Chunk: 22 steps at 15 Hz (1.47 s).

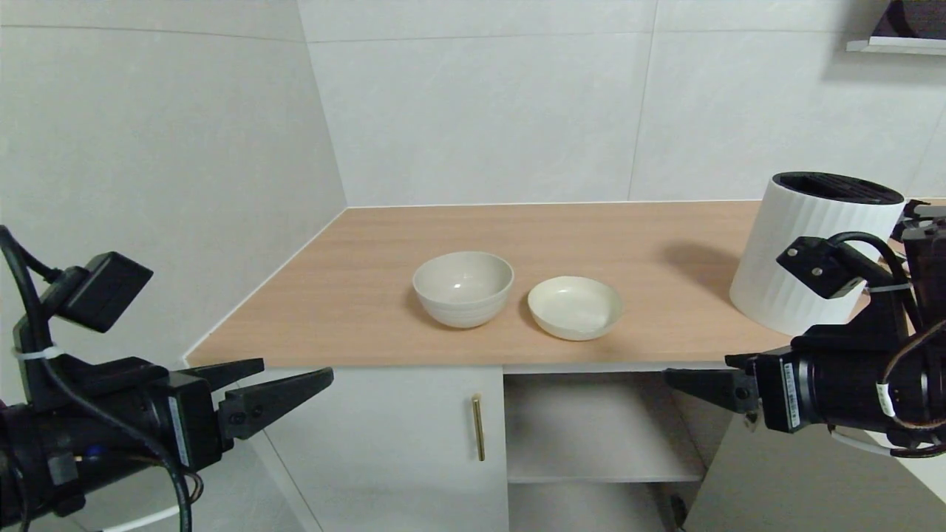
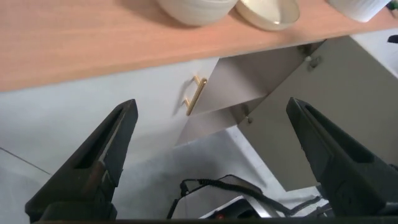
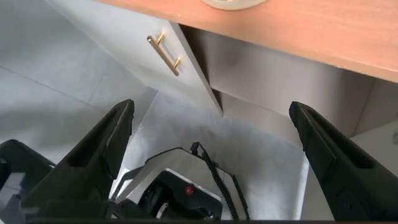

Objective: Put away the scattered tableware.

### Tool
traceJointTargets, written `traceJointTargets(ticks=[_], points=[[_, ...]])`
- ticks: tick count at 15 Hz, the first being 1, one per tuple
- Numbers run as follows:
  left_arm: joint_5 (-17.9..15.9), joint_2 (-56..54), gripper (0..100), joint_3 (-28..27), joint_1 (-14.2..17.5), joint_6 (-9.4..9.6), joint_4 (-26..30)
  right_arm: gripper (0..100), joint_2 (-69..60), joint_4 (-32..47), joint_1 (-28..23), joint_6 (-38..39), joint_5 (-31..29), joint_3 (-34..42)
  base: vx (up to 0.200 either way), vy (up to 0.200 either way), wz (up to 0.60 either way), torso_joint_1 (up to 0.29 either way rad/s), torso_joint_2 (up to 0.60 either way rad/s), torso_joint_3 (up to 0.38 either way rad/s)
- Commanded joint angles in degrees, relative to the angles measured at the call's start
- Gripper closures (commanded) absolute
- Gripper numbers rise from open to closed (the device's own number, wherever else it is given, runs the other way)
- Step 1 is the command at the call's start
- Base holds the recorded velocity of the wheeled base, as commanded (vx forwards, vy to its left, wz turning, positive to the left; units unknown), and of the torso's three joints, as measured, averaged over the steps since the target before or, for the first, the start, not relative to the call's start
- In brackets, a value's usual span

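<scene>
On the wooden counter (image 1: 355, 295) stand a deep cream bowl (image 1: 463, 287) and, just to its right, a shallow cream dish (image 1: 575, 307). Both sit near the front edge, above the cabinet. My left gripper (image 1: 295, 375) hangs open below and to the right of the counter's front left corner, holding nothing. My right gripper (image 1: 691, 384) is low on the right, level with the open cabinet shelf, and is open and empty too. From in front of the counter, the left wrist view shows the bowl (image 2: 196, 9) and dish (image 2: 270, 11) past the left gripper (image 2: 211, 106). In the right wrist view the right gripper (image 3: 211, 107) spreads wide under the dish (image 3: 233, 3).
A tall white ribbed container (image 1: 813, 251) with a dark slotted top stands at the counter's right. Below, a closed door with a brass handle (image 1: 478, 427) adjoins an open shelf compartment (image 1: 591, 428). Tiled walls close off the left side and the back.
</scene>
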Motion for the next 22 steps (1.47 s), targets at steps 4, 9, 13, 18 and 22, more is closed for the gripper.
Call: traceJointTargets(ticks=[4, 9, 13, 18, 22], points=[[0.2, 7.9, 0, -12.8, 0.0, -0.28, 4.0, 0, 8.4, 0.8, -1.8, -1.1, -0.4, -9.6, 0.000, 0.000, 0.00, 0.008, -0.01, -0.007], [0.0, 17.8, 0, -25.3, -0.1, -3.62, 18.8, 0, 21.9, 5.2, -2.7, 6.0, -3.8, -22.0, 0.000, 0.000, 0.00, 0.000, 0.00, 0.000], [0.3, 26.5, 0, -31.2, -1.4, -17.59, 18.6, 0, 22.8, 4.7, -2.2, 8.4, -6.0, -22.2, 0.000, 0.000, 0.00, 0.000, 0.00, 0.000], [2.8, 36.4, 0, -37.7, -4.1, -30.69, 15.8, 0, 23.6, 1.0, -1.2, 8.5, -10.3, -21.4, 0.000, 0.000, 0.00, 0.000, 0.00, 0.000], [6.2, 41.8, 0, -42.2, -4.0, -35.26, 15.6, 0, 24.6, -0.4, -1.2, 8.5, -10.1, -21.3, 0.000, 0.000, 0.00, 0.000, 0.00, 0.000]])
